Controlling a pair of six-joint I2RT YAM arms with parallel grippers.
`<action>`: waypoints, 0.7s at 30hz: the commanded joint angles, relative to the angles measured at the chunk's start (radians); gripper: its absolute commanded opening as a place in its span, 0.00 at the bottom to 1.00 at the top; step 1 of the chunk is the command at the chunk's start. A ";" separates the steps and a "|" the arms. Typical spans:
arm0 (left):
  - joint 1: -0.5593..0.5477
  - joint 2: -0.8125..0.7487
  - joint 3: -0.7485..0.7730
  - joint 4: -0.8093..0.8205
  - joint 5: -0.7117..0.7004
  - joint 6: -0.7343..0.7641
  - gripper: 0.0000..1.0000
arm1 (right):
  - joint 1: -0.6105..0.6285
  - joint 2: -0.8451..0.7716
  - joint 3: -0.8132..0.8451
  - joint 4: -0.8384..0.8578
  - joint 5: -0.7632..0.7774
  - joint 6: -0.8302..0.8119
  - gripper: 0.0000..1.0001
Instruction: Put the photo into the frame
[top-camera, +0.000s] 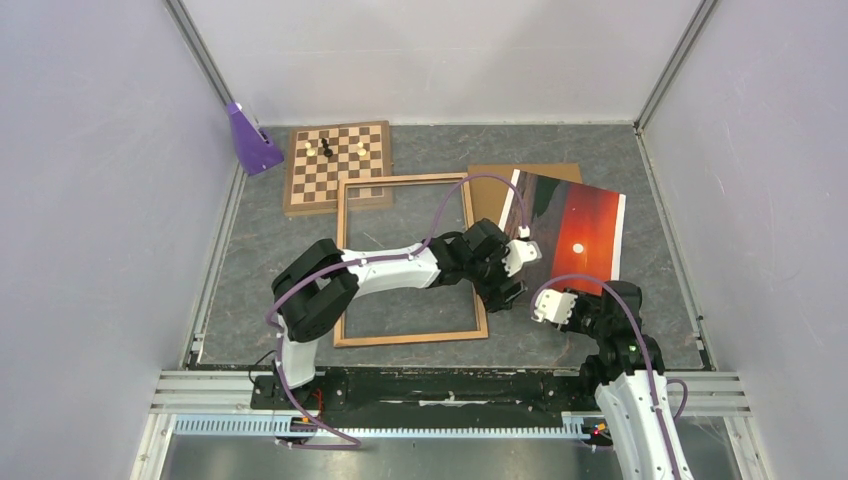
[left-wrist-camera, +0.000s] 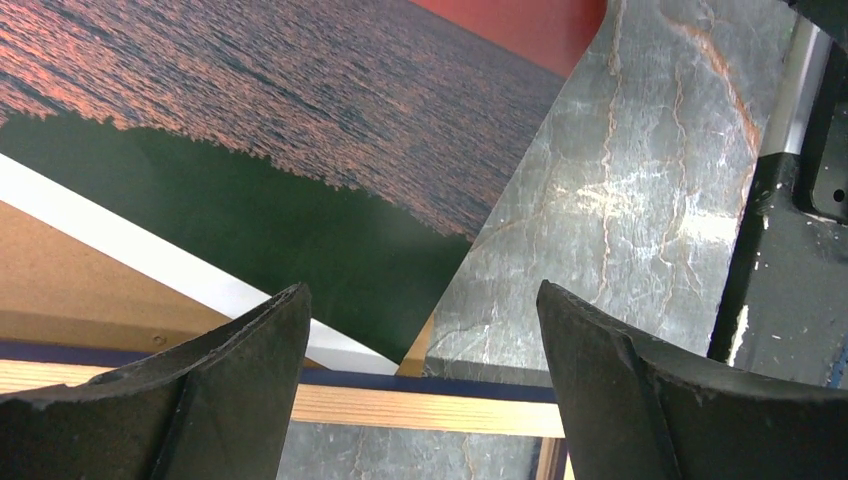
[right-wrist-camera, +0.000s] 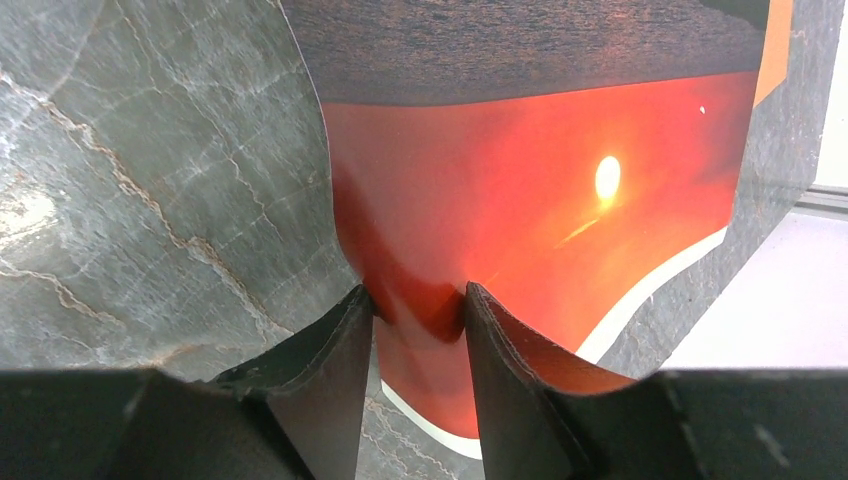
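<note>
While my right gripper (right-wrist-camera: 418, 300) is closing on the photo (right-wrist-camera: 520, 200) at its near edge, my left gripper (left-wrist-camera: 420, 310) just hangs wide open, empty, over the 3 o'clock rail of the frame (top-camera: 410, 338).

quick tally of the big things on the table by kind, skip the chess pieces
red-orange sunset photo print with white edge strips: 1
light brown wooden picture frame: 1
plain brown backing board: 1
wooden chessboard: 1
purple wedge-shaped object in the far left corner: 1
total: 5
</note>
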 joint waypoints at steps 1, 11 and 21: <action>-0.001 -0.005 -0.023 0.115 0.004 -0.008 0.89 | 0.002 0.017 0.052 0.046 -0.019 0.049 0.41; -0.010 0.018 -0.048 0.204 0.055 0.007 0.90 | 0.001 0.020 0.056 0.048 -0.019 0.068 0.40; -0.061 0.027 -0.041 0.212 -0.045 0.062 0.90 | -0.001 0.020 0.057 0.050 -0.020 0.082 0.39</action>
